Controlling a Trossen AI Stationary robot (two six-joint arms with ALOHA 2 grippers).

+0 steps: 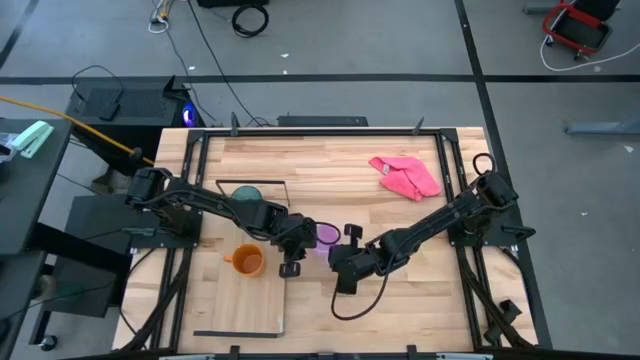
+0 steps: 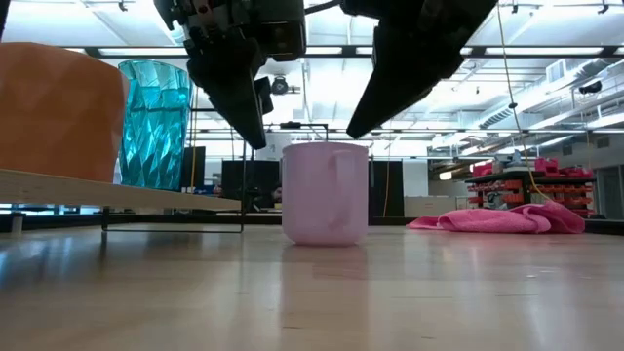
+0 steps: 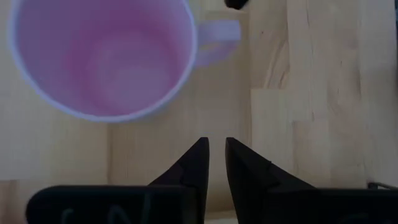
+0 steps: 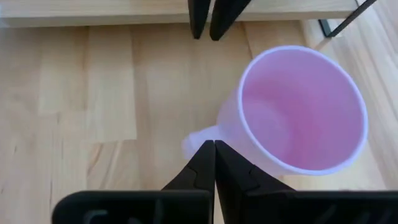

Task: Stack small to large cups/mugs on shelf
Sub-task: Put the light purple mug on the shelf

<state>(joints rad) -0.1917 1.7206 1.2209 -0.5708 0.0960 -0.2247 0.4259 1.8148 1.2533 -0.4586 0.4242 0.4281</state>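
Note:
The lilac mug [image 1: 327, 234] stands upright on its base on the table, just right of the shelf [image 1: 230, 310]. It also shows in the low view [image 2: 325, 193]. The orange mug [image 1: 246, 260] and the teal tumbler [image 1: 246, 196] stand on the shelf board. My left gripper [image 3: 214, 146] points down, shut and empty, just left of the lilac mug [image 3: 102, 56]. My right gripper [image 4: 214, 146] is shut and empty. It hangs just above the lilac mug's handle side [image 4: 196, 140], with its tips a little over the rim in the low view [image 2: 356, 129].
A crumpled pink cloth [image 1: 405, 175] lies at the table's far right. The shelf's black wire frame [image 2: 175, 210] stands close behind the left gripper. Bare table shows near the front edge and right of the lilac mug.

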